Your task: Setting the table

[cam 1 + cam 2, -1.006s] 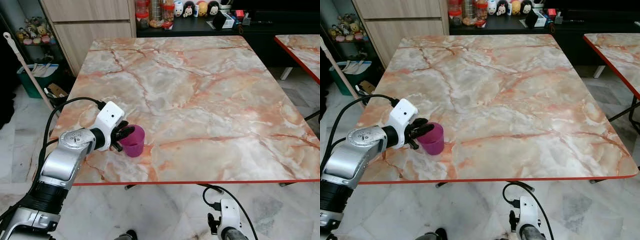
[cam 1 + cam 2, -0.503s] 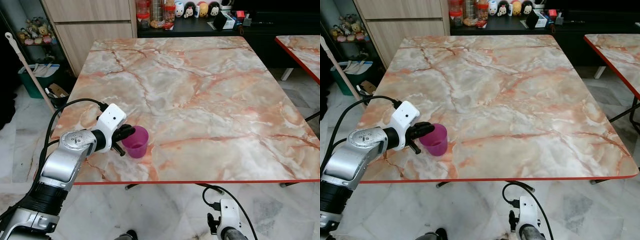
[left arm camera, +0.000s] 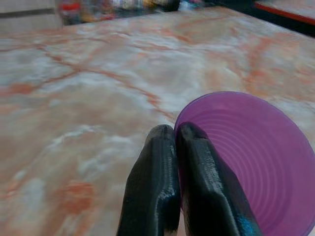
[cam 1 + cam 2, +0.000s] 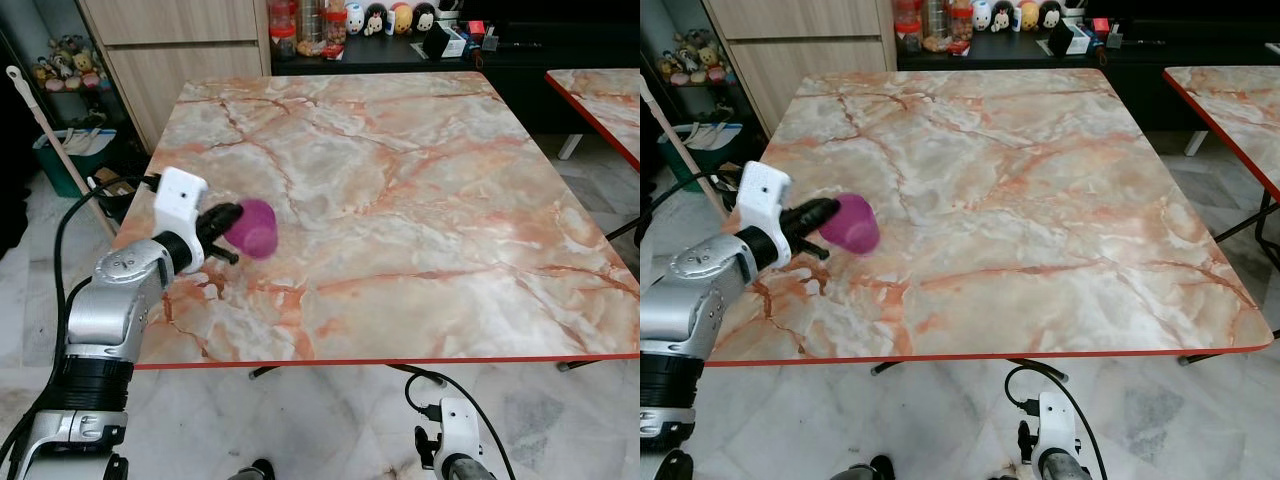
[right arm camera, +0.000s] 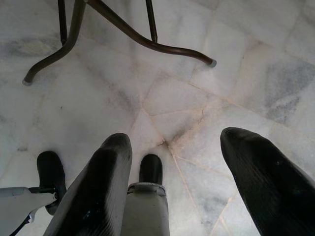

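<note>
Marble table [image 4: 400,200]: left gripper [image 4: 222,222] pinches purple cup [image 4: 252,227].

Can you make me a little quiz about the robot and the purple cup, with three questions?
1. True or false: the purple cup is standing flat on the marble table.
2. Which gripper holds the cup? A) left gripper B) right gripper C) neither
3. Fill in the blank: the right gripper hangs low with its fingers apart over the ___.

Key:
1. False. It is lifted off the table and tipped on its side.
2. A. Its two fingers pinch the cup's rim.
3. Floor.
</note>
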Tool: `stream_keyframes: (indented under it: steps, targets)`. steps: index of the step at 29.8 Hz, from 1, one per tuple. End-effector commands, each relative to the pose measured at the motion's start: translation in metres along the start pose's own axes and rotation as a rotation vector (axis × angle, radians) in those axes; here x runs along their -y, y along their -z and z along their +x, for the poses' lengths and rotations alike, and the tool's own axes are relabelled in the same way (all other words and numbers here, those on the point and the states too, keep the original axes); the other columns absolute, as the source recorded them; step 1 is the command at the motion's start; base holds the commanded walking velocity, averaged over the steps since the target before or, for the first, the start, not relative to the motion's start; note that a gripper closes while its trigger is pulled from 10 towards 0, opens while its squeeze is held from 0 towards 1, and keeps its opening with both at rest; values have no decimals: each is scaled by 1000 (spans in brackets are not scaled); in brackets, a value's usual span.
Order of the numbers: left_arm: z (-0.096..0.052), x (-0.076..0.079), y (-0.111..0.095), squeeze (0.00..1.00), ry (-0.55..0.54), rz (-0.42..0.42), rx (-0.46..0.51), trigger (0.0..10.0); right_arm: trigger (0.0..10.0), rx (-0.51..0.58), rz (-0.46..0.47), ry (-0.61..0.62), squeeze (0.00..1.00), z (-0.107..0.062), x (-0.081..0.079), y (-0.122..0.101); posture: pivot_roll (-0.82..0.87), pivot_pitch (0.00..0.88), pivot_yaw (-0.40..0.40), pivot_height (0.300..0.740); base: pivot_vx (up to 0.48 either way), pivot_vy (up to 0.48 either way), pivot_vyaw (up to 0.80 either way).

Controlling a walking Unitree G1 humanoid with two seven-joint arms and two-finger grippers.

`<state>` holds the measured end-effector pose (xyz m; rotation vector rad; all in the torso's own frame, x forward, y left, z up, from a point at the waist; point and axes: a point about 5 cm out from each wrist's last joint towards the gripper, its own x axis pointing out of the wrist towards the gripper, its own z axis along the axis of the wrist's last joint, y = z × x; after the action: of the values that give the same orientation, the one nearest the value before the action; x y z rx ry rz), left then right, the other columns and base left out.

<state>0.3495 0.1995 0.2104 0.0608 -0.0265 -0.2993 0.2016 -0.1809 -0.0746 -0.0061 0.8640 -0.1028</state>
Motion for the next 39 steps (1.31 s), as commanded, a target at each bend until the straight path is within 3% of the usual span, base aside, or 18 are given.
stream_keyframes:
  steps: [1,2,3,9,10,13,16,18,19,22,24,25,28,30,32,35,36,39]
  targets:
    - [-8,-44,-12,0,-304,8,70,314,10000,-15,5,3,0,-1,1,4,86,129,-1,740,0,0,0]
    - [-13,-58,-12,0,-415,24,69,6314,10000,-15,3,3,0,-1,1,4,87,131,-1,740,0,0,0]
    - [-25,-81,-5,0,-572,50,56,10000,10000,-16,2,2,0,-1,0,4,85,130,1,740,0,0,0]
    - [-64,-121,16,0,-864,106,22,10000,10000,-17,8,6,0,-1,1,6,79,133,4,740,0,0,0]
    - [-64,-121,16,0,-864,106,22,10000,10000,-17,8,6,0,-1,1,6,79,133,4,740,0,0,0]
    - [-95,-141,30,0,-1040,151,-17,10000,10000,-21,9,7,0,-2,1,8,85,137,6,740,0,0,0]
    - [-125,-158,50,0,-1188,298,-138,10000,10000,-24,11,7,0,-2,1,9,84,139,8,740,0,0,0]
    - [-138,-164,60,0,-1247,367,-183,10000,10000,-25,12,7,0,-2,0,10,84,141,8,740,0,0,0]
    - [-138,-164,60,0,-1247,367,-183,10000,10000,-25,12,7,0,-2,0,10,84,141,8,740,0,0,0]
    - [-170,-171,88,0,-1354,406,-320,10000,10000,-26,13,6,0,-2,0,10,88,143,7,740,0,0,0]
    - [-176,-171,95,0,-1371,419,-352,10000,10000,-26,12,5,0,-2,0,10,88,143,7,740,0,0,0]
    - [-186,-166,115,0,-1355,440,-461,10000,10000,-27,11,4,0,-2,0,11,88,143,7,740,0,0,0]
    - [-200,-153,151,0,-1293,412,-632,10000,10000,-27,10,4,0,-2,0,11,85,141,8,740,0,0,0]
    - [-203,-149,158,0,-1281,393,-655,10000,10000,-27,11,4,0,-2,0,11,80,143,8,740,0,0,0]
    - [-208,-133,180,0,-1230,345,-726,10000,10000,-27,15,7,0,-2,1,11,81,143,7,740,0,0,0]
    - [-207,-111,205,0,-1126,200,-782,10000,10000,-29,12,8,0,-2,1,11,88,143,4,740,0,0,0]
    - [-207,-111,205,0,-1126,200,-782,10000,10000,-29,12,8,0,-2,1,11,88,143,4,740,0,0,0]
    - [-197,-80,228,0,-935,110,-824,10000,10000,-29,10,7,0,-2,1,11,88,143,3,740,0,0,0]
